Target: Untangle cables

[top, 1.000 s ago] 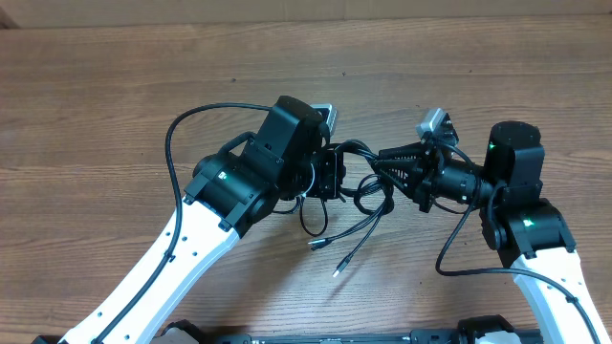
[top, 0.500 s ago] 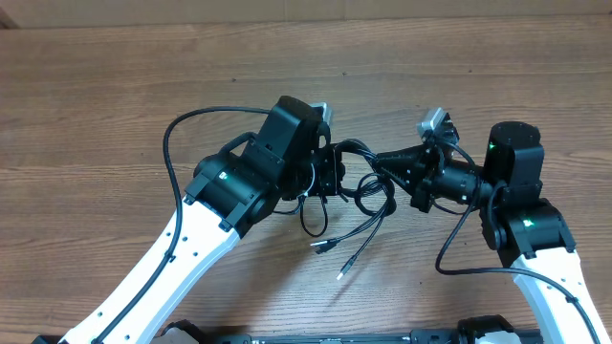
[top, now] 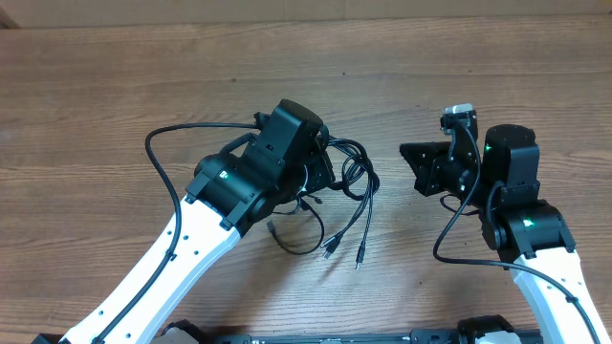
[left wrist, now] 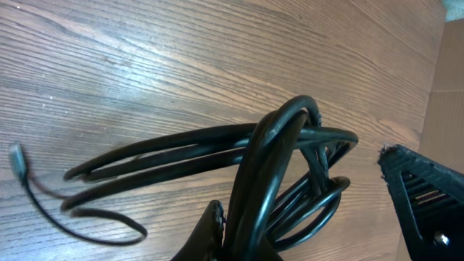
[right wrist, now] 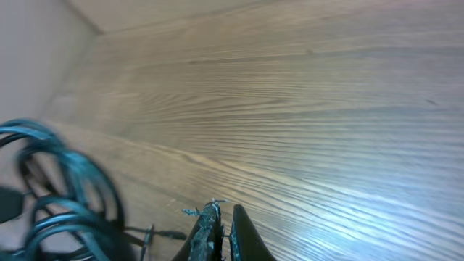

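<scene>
Black cables (top: 356,170) bunched in loose loops, clamped between the fingers of the left pincer (top: 327,172). Loops fanning out just beyond its tips, on the side toward the right pincer (top: 413,162). Three loose ends trailing from the tips across the wooden table (top: 478,57), back toward the arms' bases. Two of those ends side by side, each tipped with a small plug (top: 330,250). The third, thinner, curling back beside the left arm to a plug of its own.

From the left wrist: left pincer (left wrist: 235,243) closed on a thick strand of the cables (left wrist: 290,145). Strand rising straight out of the grip, then bending over into several stacked loops ahead of the tips. Left of the tips, a long flat loop low over the wood. Farther left still, a thin cord ending in a small blurred plug (left wrist: 16,156).

Right pincer off the bundle, a clear gap between its tips and the nearest loop, gripping nothing. From the right wrist: right pincer (right wrist: 223,230) with fingers (right wrist: 245,235) pressed nearly together, only a sliver of space between them. Wood grain ahead of the tips. Cables (right wrist: 65,196) blurred and bluish far to the left of those tips, out at the picture's edge.
</scene>
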`<move>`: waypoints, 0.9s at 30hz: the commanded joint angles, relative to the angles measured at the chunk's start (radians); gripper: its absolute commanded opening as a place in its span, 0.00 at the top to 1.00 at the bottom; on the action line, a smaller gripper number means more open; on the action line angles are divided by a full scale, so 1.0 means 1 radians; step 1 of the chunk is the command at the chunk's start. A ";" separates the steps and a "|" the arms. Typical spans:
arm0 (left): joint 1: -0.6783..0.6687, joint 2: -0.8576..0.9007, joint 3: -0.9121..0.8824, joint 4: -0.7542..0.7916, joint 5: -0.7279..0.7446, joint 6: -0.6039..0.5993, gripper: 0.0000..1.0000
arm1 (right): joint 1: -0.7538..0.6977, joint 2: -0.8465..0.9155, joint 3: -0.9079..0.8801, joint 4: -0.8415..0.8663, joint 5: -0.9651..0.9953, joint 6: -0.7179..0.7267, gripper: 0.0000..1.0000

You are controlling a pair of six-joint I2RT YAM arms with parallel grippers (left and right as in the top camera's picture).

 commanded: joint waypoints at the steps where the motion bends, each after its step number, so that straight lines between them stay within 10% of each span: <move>1: 0.002 0.001 0.016 0.004 -0.016 0.053 0.96 | -0.003 -0.003 0.024 0.010 0.048 0.013 0.96; 5: 0.002 0.001 0.016 0.004 0.014 0.164 0.96 | -0.003 -0.003 0.024 0.043 -0.089 -0.105 0.91; 10: 0.002 0.001 0.016 0.004 0.069 0.254 0.96 | -0.003 -0.003 0.024 0.098 -0.357 -0.298 0.50; 15: -0.001 0.001 0.016 0.040 0.165 0.303 0.96 | -0.003 -0.003 0.024 0.097 -0.458 -0.389 0.43; 19: -0.001 0.001 0.016 0.064 0.241 0.332 0.96 | -0.003 -0.003 0.024 0.097 -0.458 -0.409 0.47; 27: -0.001 0.001 0.016 0.072 0.250 0.339 0.96 | -0.003 -0.003 0.024 0.092 -0.457 -0.409 0.87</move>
